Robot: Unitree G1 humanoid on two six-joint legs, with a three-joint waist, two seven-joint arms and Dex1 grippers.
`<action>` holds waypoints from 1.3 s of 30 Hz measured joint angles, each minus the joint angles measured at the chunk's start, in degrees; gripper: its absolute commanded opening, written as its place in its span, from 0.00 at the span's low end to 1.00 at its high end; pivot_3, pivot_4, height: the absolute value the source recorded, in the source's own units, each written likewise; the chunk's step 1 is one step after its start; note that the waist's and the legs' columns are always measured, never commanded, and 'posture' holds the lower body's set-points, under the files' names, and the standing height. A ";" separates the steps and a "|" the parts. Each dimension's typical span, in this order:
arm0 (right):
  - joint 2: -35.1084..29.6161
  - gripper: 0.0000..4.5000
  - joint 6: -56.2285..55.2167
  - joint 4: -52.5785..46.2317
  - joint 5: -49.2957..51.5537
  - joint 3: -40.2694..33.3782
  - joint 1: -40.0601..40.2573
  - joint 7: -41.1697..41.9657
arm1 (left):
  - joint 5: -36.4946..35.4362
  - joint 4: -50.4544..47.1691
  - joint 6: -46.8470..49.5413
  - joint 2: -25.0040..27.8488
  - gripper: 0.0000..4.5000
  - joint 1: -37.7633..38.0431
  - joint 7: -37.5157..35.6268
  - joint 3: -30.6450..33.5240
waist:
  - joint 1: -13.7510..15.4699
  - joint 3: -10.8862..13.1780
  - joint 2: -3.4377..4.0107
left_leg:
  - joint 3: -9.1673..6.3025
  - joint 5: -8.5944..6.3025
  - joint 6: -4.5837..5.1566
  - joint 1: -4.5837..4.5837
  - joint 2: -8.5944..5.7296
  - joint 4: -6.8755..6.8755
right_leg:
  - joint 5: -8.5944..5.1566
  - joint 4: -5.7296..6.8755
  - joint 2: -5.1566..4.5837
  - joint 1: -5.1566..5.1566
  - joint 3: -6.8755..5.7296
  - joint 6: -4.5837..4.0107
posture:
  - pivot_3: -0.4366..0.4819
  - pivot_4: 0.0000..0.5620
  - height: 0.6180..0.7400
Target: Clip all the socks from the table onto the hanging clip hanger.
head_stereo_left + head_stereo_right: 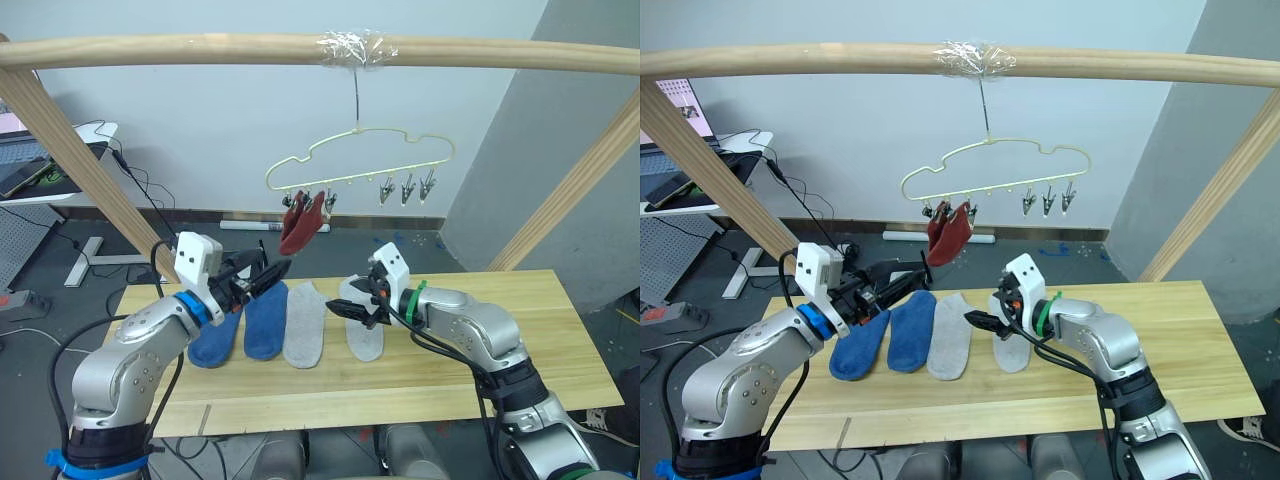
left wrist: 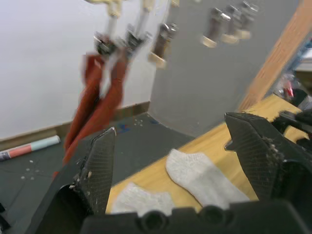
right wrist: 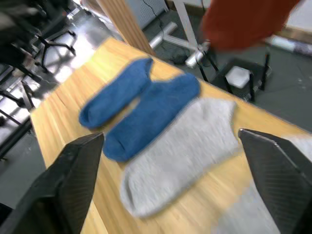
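The two red socks [image 1: 302,224] hang close together on the hanger [image 1: 360,165] but their outlines can be separated, and each is held by one of the leftmost clips. The left gripper [image 1: 268,276] covers the upper ends of both blue socks [image 1: 266,322]. The right gripper [image 1: 352,310] hides part of the grey sock [image 1: 366,335] nearest it. In the right wrist view the red fabric [image 3: 246,22] is blurred and cut by the top edge. The table [image 1: 560,330] has its near edge partly behind both arms.
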 measured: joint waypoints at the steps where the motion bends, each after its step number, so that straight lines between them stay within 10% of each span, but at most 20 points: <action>1: -0.63 0.99 -0.24 -0.24 -0.53 -0.17 0.31 0.00 | 0.56 -0.51 -0.24 -0.01 0.88 0.71 -0.23 -0.61 | 0.08 0.00 0.00 | 0.01 0.00 0.00 0.00 -0.01 0.01 | -0.02 0.01 0.00 0.00 0.01 0.04 | 0.43 0.25 1.00; 8: -5.47 0.99 -7.54 -5.37 -3.76 -4.71 3.53 -0.69 | 7.94 -0.24 -7.79 -5.42 0.88 -1.34 1.20 -5.57 | 1.26 0.00 -0.01 | 0.01 0.00 0.00 -0.01 -0.01 0.08 | -0.10 0.02 0.00 0.03 0.00 0.20 | 0.39 0.24 1.00; 16: -7.99 1.00 -14.54 -14.66 -5.26 -9.83 8.94 -1.39 | 19.82 6.75 -20.10 -13.17 0.40 -6.67 3.91 -12.77 | 1.25 -0.02 -0.03 | 0.05 0.00 0.00 0.00 -0.02 0.09 | -0.08 0.01 0.00 0.04 0.03 0.19 | 0.36 0.24 1.00; 39: -6.71 1.00 -14.59 -22.52 -0.92 -12.61 7.50 -3.04 | 29.15 33.46 -35.98 -27.37 0.40 -20.27 11.41 -13.83 | 0.19 -0.02 -0.02 | 0.05 0.01 0.02 -0.01 -0.07 0.27 | -0.01 0.07 0.01 0.10 0.04 0.31 | 0.27 0.25 1.00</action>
